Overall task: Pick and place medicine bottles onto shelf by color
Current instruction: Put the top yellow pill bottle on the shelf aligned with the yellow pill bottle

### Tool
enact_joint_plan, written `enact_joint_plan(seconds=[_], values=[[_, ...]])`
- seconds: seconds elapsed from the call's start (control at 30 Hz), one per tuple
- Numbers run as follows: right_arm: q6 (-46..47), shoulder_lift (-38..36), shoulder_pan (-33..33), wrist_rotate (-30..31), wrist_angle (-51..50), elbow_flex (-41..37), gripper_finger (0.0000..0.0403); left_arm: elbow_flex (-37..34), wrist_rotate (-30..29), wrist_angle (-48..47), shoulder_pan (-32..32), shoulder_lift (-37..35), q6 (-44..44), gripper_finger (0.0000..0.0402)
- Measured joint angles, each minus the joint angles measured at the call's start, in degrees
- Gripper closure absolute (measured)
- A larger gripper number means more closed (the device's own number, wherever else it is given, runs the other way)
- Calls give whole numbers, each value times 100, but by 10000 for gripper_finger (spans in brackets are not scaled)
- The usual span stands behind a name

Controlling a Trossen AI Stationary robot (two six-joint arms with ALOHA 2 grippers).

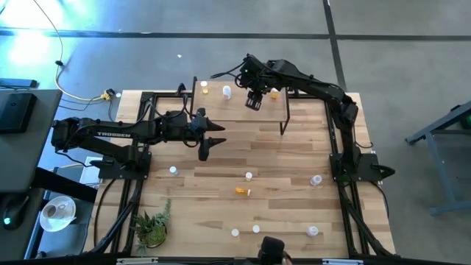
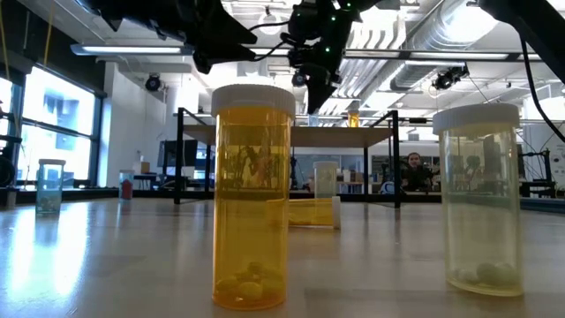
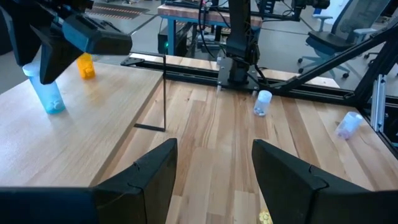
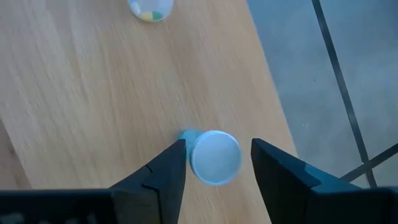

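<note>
The shelf (image 1: pixel 238 101) stands at the table's far side. A bluish medicine bottle (image 4: pixel 214 157) with a white cap stands upright on it near its far edge. My right gripper (image 4: pixel 219 149) hangs over the bottle, pointing steeply down, open, with one finger on each side of the cap. In the left wrist view the same bottle (image 3: pixel 50 99) shows below that gripper, beside an orange bottle (image 3: pixel 86 67). A white bottle (image 1: pixel 227 92) and a yellowish one (image 1: pixel 204 87) stand further left on the shelf. My left gripper (image 3: pixel 214 149) waits open above the table's middle. My right gripper comes at the bluish bottle from above, its fingers beside the cap (image 4: pixel 214 158). A clear gap shows at one finger (image 4: pixel 273 168). The other finger (image 4: pixel 171 168) is close against the bottle's side; I cannot tell whether it touches. The bottle stands on the shelf.
Several medicine bottles are scattered over the table: an orange one lying down (image 1: pixel 242 191), pale ones (image 1: pixel 316 179) (image 1: pixel 249 176) (image 1: pixel 174 171), and more near the front edge (image 1: pixel 257 229). A potted plant (image 1: pixel 153 228) sits at the near left corner. A person (image 2: pixel 412 172) sits beyond the table.
</note>
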Motion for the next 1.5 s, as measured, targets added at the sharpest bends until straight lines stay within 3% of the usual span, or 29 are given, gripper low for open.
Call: enact_joint_plan(seconds=[0.3, 0.5, 0.93, 1.17, 1.5], values=[[165, -535, 0, -15, -94, 0, 230, 0, 0, -167, 0, 0, 2, 204], [211, -892, 136, -373, -507, 4, 231, 0, 0, -614, 0, -2, -8, 204], [322, -1245, 618, -1125, -1525, -29, 231, -2, 28, -2096, -305, -88, -1053, 204], [565, -1706, 846, -1126, -1118, -1285, 231, 0, -4, -2706, -601, -506, -1254, 204], [1294, -3132, 1289, -1038, 444, -3516, 231, 4, -49, -2082, -761, -389, -761, 204]])
